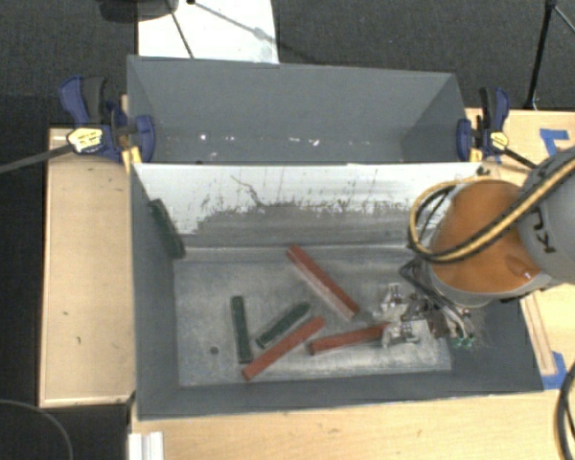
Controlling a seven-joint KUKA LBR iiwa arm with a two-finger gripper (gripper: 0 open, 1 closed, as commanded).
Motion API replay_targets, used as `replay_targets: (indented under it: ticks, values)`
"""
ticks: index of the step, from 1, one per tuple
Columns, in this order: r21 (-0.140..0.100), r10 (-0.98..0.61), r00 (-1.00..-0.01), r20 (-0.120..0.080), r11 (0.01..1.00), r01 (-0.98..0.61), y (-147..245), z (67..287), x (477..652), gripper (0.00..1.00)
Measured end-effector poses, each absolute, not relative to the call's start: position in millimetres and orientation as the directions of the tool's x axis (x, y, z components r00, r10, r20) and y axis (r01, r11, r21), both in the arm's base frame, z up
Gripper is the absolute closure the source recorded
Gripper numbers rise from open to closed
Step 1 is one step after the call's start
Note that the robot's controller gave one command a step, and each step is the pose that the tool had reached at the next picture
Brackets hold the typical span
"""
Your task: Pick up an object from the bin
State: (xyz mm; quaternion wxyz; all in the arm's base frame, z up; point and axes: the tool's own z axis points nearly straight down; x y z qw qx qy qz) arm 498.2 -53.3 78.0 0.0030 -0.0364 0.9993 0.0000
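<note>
- One long, flat, reddish-brown stick (pixel 343 340) lay in the bin (pixel 316 398), its right end at our pincer (pixel 400 322).
- We could not tell the pincer's opening.

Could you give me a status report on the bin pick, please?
Gripper low at bin's right, over right end of a near-level red-brown stick. Slanted red-brown stick close on upper left. Dark green sticks farther left.

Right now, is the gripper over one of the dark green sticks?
No: the gripper sits at the right end of a red-brown stick; the dark green sticks lie further left.
</note>
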Motion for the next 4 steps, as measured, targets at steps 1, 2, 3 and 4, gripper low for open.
replay_targets:
  ticks: [1, 2, 3, 4]
  values:
    - [0.000, -0.074, -0.997, -0.006, 0.997, -0.074, -53, 78, 498.3, 1.00]
    - [0.000, -0.066, -0.998, -0.002, 0.998, -0.066, -57, 200, 499.8, 1.00]
    - [0.000, -0.067, -0.998, -0.002, 0.998, -0.067, -57, 200, 499.8, 1.00]
    - [0.002, -0.047, -0.999, 0.002, 0.999, -0.047, -92, 251, 508.6, 1.00]
